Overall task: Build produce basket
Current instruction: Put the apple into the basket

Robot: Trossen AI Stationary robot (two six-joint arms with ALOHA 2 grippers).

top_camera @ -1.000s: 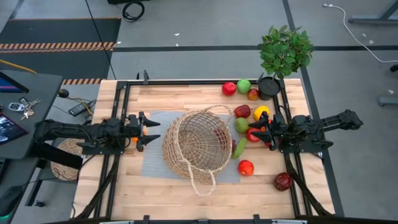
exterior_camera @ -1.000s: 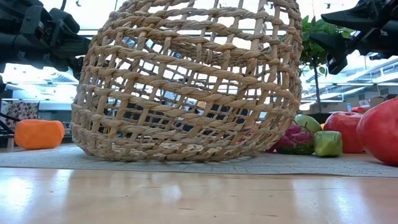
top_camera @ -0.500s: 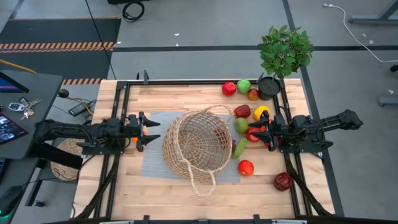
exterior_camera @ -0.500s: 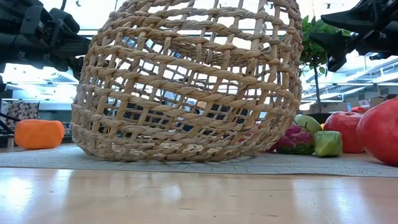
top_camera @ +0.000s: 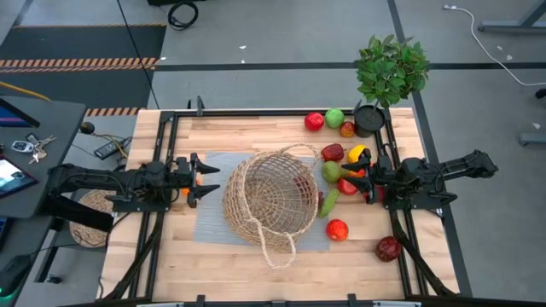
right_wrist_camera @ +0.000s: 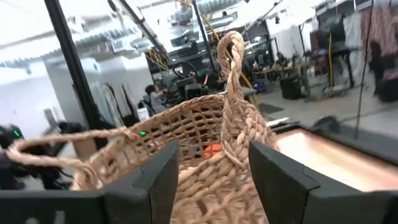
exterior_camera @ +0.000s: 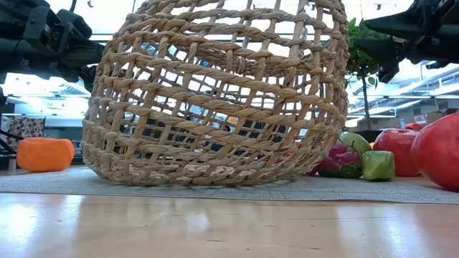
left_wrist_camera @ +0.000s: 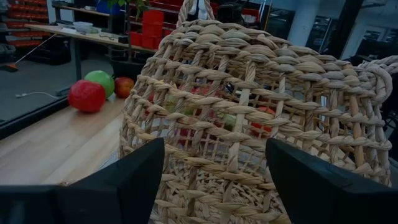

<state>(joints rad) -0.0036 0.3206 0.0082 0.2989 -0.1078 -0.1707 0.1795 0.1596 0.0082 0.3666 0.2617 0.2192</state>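
On the grey mat at the middle of the counter, the basket lies tipped toward the right arm. Most produce sits outside it: 3 pieces by the potted plant, a cluster at the rim, 2 red pieces nearer the front, and an orange piece by the left jaws. So loading looks barely begun. Both left and right jaws hang spread and empty. Something reddish shows through the weave, but whether it lies inside I cannot tell.
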